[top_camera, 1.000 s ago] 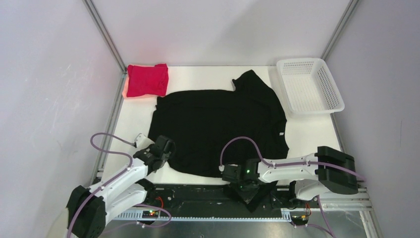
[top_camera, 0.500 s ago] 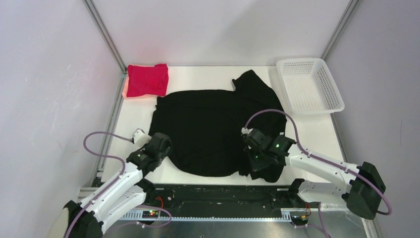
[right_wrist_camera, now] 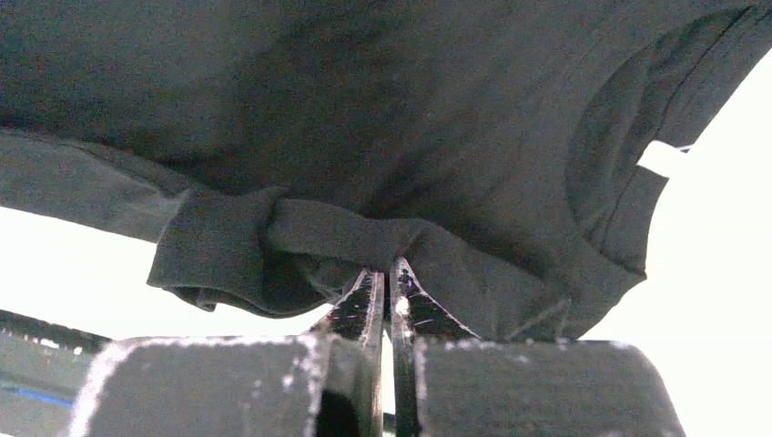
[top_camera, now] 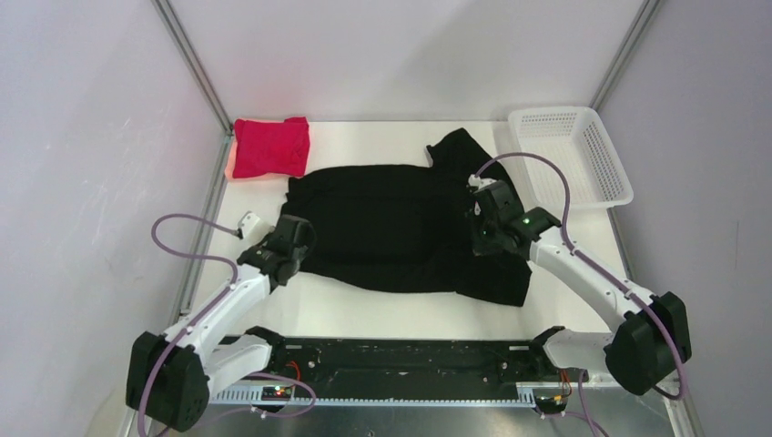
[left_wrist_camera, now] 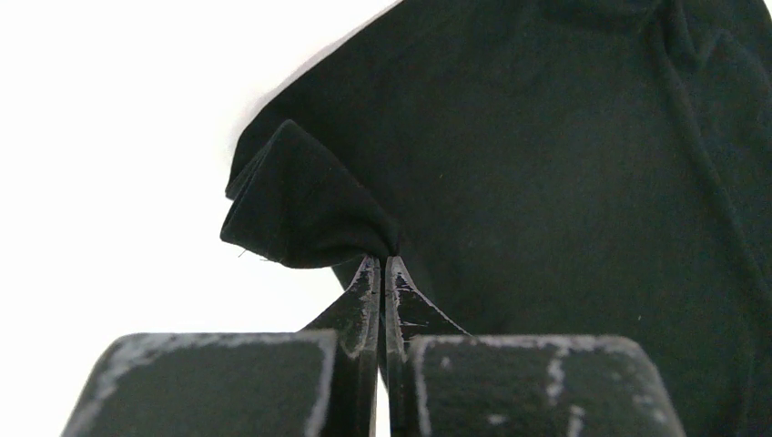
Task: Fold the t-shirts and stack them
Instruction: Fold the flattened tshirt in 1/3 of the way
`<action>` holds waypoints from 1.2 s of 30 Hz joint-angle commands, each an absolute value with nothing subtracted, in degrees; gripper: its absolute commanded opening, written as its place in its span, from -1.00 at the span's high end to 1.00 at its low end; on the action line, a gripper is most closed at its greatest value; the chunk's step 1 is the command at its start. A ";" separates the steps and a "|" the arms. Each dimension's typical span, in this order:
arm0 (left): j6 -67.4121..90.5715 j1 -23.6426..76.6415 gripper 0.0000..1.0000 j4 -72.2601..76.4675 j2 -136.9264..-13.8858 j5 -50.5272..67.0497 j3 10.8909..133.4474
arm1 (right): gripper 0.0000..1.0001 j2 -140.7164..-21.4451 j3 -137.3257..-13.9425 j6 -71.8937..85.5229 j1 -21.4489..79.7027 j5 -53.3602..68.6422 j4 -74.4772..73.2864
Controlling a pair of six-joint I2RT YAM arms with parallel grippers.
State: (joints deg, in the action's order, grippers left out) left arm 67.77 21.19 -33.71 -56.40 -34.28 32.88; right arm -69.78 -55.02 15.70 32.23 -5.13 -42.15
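**A:** What has changed over the last second?

**B:** Both arms have carried the near hem of the black t-shirt (top_camera: 401,228) away from the 6 o'clock edge, toward 12. The right jaws have swung from that edge up to between 3 and 4 o'clock, near the white basket (top_camera: 605,155). The left jaws have moved less and sit at about 8 o'clock.

**A:** Are they holding anything?

**B:** Yes. Each pair is pinched tight on a bunched tuck of black cloth, plain in both wrist views.

**A:** Where do the shirts lie?

**B:** The black one spans the middle of the tabletop (top_camera: 382,305), its lifted hem doubling over its body. A bare strip now shows at 6 o'clock. The red t-shirt (top_camera: 270,147) sits folded at 11 o'clock, unmoved.

**A:** What does that mean for the task?

**B:** It looks like the first fold of the black shirt is under way. The two sides are about level, so the crease may run straight if they stay so. Stacking has not begun.
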 commanded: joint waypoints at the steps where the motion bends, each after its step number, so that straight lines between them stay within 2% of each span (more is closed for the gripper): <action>1: 63.57 18.86 1.00 -29.31 -61.22 -35.44 37.81 | 1.00 -72.80 -59.36 9.04 27.46 -3.62 -36.50; 6: 61.25 15.89 1.00 -28.10 -67.55 -34.85 41.67 | 1.00 -78.30 -64.49 4.37 24.02 3.26 -35.08; 16: 53.53 11.60 1.00 -26.49 -81.37 -32.24 50.98 | 1.00 -95.38 -78.08 -5.90 19.65 5.11 -33.09; 23: 49.12 9.95 1.00 -26.24 -93.61 -27.92 59.97 | 1.00 -109.82 -91.55 -12.42 17.59 -0.75 -38.66; 24: 48.84 9.74 0.95 -26.29 -94.95 -27.85 61.35 | 0.93 -112.36 -94.58 -12.55 17.18 -1.30 -39.02; 26: 48.50 9.34 0.63 -26.27 -95.84 -27.88 62.84 | 0.89 -115.45 -98.38 -12.73 16.64 -2.14 -38.17; 27: 48.46 9.26 0.34 -26.23 -95.86 -28.27 63.11 | 0.83 -116.44 -100.69 -12.65 16.58 -4.23 -37.60; 28: 48.02 9.24 0.12 -26.27 -95.51 -28.71 63.59 | 0.28 -118.14 -101.76 -12.35 16.58 -5.58 -37.48; 29: 47.52 9.19 -0.38 -26.36 -95.30 -28.77 63.83 | -0.07 -118.84 -103.73 -12.37 16.60 -7.42 -38.29; 30: 46.86 9.15 -0.60 -26.43 -94.49 -28.68 63.97 | -0.69 -119.69 -104.42 -11.95 16.65 -8.10 -38.65; 31: 46.55 9.19 -0.89 -26.40 -93.87 -28.54 63.89 | -0.91 -119.78 -105.03 -11.77 16.76 -9.08 -38.93; 33: 45.43 9.15 -0.98 -26.56 -91.58 -28.60 63.63 | -0.98 -118.34 -103.96 -10.73 17.04 -10.20 -38.24; 36: 45.19 9.14 -0.99 -26.77 -86.08 -27.93 61.82 | -0.99 -110.39 -98.15 -5.08 17.76 -11.94 -33.74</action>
